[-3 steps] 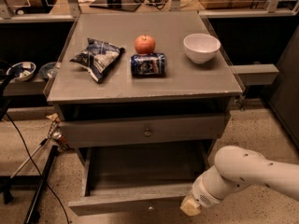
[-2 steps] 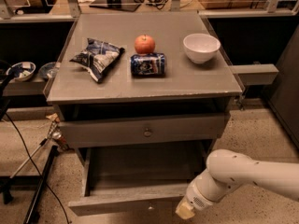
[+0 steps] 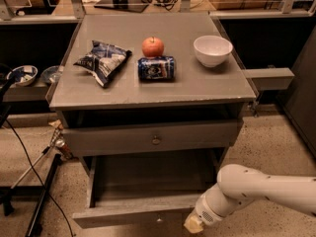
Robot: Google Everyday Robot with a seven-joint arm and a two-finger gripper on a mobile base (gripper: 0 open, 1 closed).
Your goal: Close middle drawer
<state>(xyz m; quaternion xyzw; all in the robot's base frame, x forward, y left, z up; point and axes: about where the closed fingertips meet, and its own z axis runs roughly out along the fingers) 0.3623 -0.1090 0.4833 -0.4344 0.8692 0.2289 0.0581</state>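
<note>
At the foot of the grey cabinet (image 3: 197, 85), the middle drawer (image 3: 128, 214) stands pulled well out, its deep box open to view and its low front close to the floor. The gripper (image 3: 193, 224) is down at the right end of that front, touching it or just beside it. I cannot tell which, since only a pale tip shows beyond the white arm (image 3: 261, 189), but the gripper is clenched.

To my eye the step in hand is the push itself. It would go best if contact sat flat on the front and closer to the small knob (image 3: 159, 219); a shove at the far right corner could skew the box on its runners and jam it. A straight, level, unhurried push, kept below the taller top drawer (image 3: 156, 140), should also spare the apple (image 3: 153, 47) and the can (image 3: 156, 68) lying on its side up top from a jolt.
</note>
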